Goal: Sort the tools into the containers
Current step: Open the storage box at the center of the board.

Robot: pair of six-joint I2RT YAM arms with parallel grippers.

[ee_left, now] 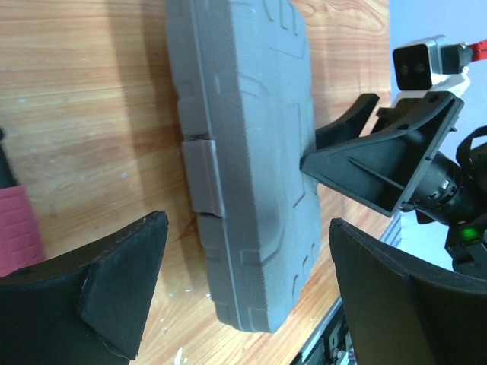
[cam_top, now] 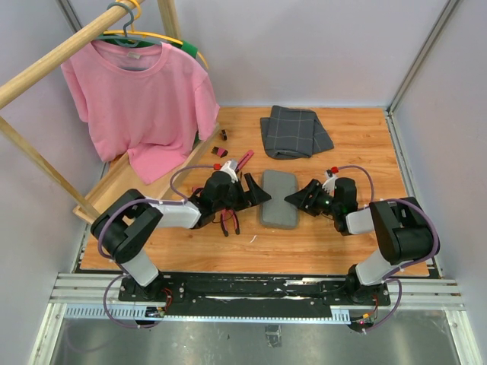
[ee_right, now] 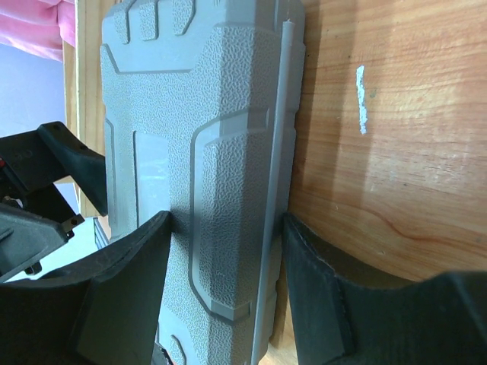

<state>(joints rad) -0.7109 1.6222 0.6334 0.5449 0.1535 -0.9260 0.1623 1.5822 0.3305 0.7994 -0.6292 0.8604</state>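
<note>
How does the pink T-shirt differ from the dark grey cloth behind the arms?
The pink short-sleeved T-shirt hangs spread out on a yellow hanger. The dark grey folded cloth lies flat on the wooden table. The T-shirt is plain, while the cloth has thin pale check lines. The T-shirt is at the far left and the cloth is nearer the middle. Both are fabric.

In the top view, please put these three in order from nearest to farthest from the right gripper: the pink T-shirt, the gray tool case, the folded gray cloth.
1. Gray tool case: just left of the right gripper, at its fingers.
2. Folded gray cloth: behind the case, toward the rear of the table.
3. Pink T-shirt: hanging at the far left rear.
</note>
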